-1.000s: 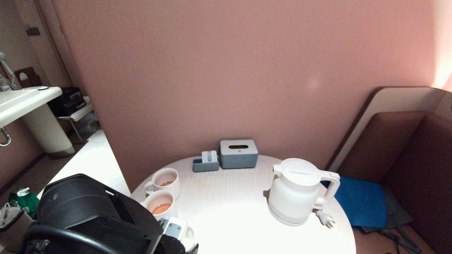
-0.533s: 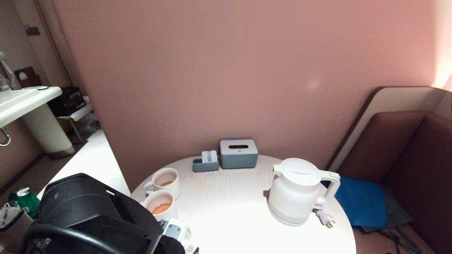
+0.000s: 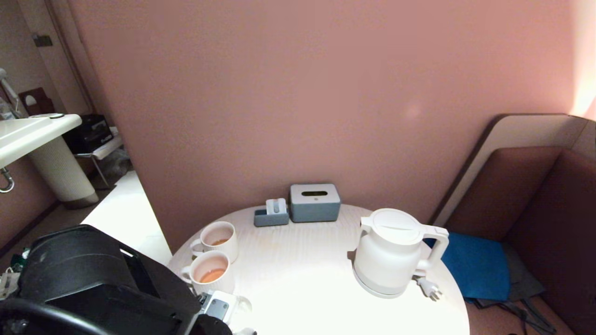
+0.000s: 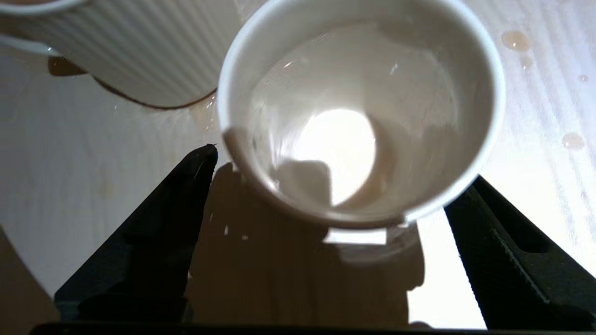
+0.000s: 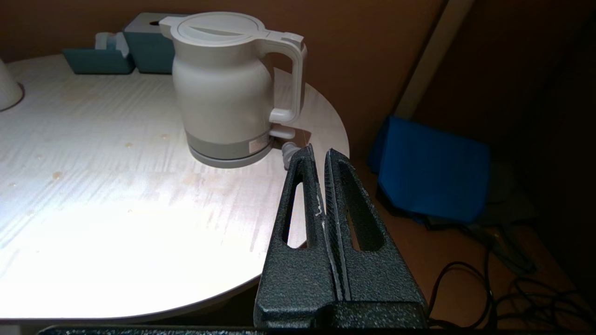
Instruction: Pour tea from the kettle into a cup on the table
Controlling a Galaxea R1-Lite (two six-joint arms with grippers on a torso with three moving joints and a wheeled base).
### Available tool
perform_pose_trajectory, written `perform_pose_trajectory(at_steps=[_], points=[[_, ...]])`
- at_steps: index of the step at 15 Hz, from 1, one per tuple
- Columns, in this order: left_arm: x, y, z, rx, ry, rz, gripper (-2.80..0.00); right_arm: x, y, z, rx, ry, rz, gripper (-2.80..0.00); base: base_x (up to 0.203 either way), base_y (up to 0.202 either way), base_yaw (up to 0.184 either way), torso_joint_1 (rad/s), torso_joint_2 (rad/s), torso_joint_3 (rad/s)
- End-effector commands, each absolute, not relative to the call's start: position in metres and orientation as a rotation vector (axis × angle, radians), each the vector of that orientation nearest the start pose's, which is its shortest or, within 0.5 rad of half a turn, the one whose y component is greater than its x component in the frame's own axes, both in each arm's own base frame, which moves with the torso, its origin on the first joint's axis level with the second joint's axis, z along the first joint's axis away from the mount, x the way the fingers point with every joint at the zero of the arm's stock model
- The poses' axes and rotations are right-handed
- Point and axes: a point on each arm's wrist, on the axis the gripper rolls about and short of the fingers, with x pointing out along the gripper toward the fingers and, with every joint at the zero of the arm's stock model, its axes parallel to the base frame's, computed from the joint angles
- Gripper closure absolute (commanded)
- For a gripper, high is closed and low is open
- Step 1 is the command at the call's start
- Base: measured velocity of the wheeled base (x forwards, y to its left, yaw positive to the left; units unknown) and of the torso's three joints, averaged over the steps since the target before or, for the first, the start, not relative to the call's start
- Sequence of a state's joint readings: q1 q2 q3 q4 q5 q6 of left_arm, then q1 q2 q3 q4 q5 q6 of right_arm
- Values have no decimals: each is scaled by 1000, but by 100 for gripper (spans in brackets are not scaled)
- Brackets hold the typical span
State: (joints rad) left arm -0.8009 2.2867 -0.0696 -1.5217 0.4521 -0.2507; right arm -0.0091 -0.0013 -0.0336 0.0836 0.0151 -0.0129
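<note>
Left gripper [image 4: 342, 177]: black textured fingers [image 4: 153, 242] spread wide on either side of the cup [image 4: 361, 111], not pressing its wall. The cup is smooth, round, white and upright, mouth up, on the table [image 4: 84, 153] near its front-left edge, just beside a ribbed mug [image 4: 139, 51]. The cup's inside is wet and pale; no clear pool of tea is visible in it. Droplets lie on the faintly wood-grained top.

Kettle [image 3: 393, 253]: white, rounded body, flat round lid, upright on its round base at the right of the table. Spout points left toward the mugs; angular loop handle points right. Short white plug [image 3: 429, 288] lies beside the base.

Two ribbed mugs at left, the near one [image 3: 212, 270] and the far one [image 3: 219, 238], hold orange-brown tea [image 3: 213, 275].

Right gripper [image 5: 321, 156]: fingers pressed together, empty, off the table's right edge, well apart from the kettle.
</note>
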Motion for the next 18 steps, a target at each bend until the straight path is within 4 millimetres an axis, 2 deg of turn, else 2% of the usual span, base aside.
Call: perform_pose_trajectory(at_steps=[1, 3, 9, 14, 17, 18], points=[[160, -151, -12, 136, 569, -259, -280, -26, 1, 76, -13, 51, 6, 0, 0, 0, 0, 0, 0, 0], [157, -148, -4, 118, 556, -262, -280, -26, 1, 76, -13, 51, 6, 0, 0, 0, 0, 0, 0, 0], [152, -142, 35, 23, 452, -275, -280, -26, 1, 76, -13, 51, 6, 0, 0, 0, 0, 0, 0, 0], [131, -119, 78, -19, 384, -280, -280, -26, 1, 76, -13, 51, 6, 0, 0, 0, 0, 0, 0, 0], [125, -103, 88, 38, 390, -148, -280, -26, 1, 76, -13, 51, 6, 0, 0, 0, 0, 0, 0, 0], [122, -98, 95, 40, 367, -132, 0, -26, 1, 76, -13, 51, 6, 0, 0, 0, 0, 0, 0, 0]])
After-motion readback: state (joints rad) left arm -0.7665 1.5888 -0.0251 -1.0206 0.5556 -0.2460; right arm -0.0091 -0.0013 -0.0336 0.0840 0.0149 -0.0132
